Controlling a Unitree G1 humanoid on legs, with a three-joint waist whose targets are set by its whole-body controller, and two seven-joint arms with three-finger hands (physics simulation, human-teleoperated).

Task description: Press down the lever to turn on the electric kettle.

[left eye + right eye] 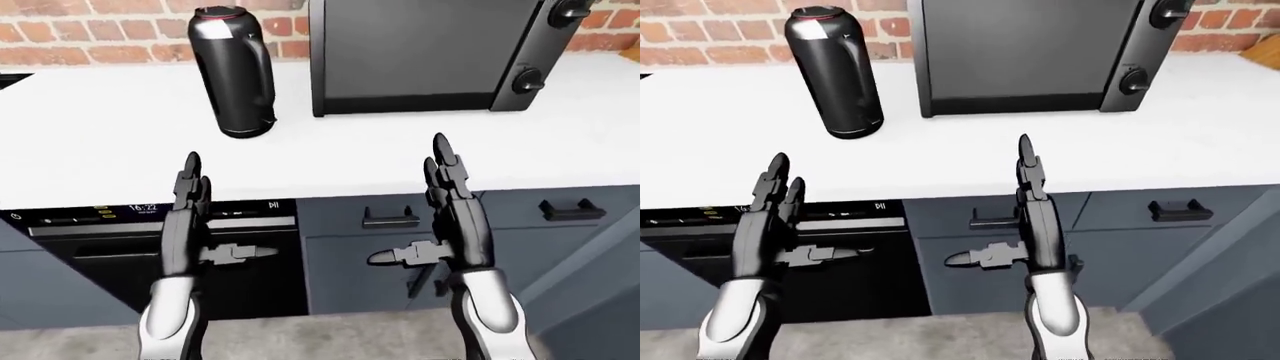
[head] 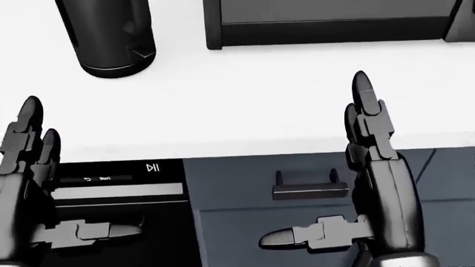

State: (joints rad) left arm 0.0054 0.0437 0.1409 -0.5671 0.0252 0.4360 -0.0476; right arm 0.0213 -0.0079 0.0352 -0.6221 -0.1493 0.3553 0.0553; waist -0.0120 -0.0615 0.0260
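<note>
A tall black electric kettle [image 1: 233,71] stands upright on the white counter [image 1: 120,150], left of a microwave; its small lever [image 1: 271,120] sits low on its right side near the base. It also shows in the head view [image 2: 111,33]. My left hand [image 1: 190,187] is open, fingers pointing up, below and left of the kettle, over the counter's near edge. My right hand [image 1: 445,176] is open too, fingers up, well to the right of the kettle. Neither hand touches it.
A black microwave [image 1: 430,56] stands on the counter right of the kettle against a brick wall [image 1: 90,30]. Below the counter are an oven with a lit display [image 1: 150,214] and grey drawers with black handles [image 1: 390,217].
</note>
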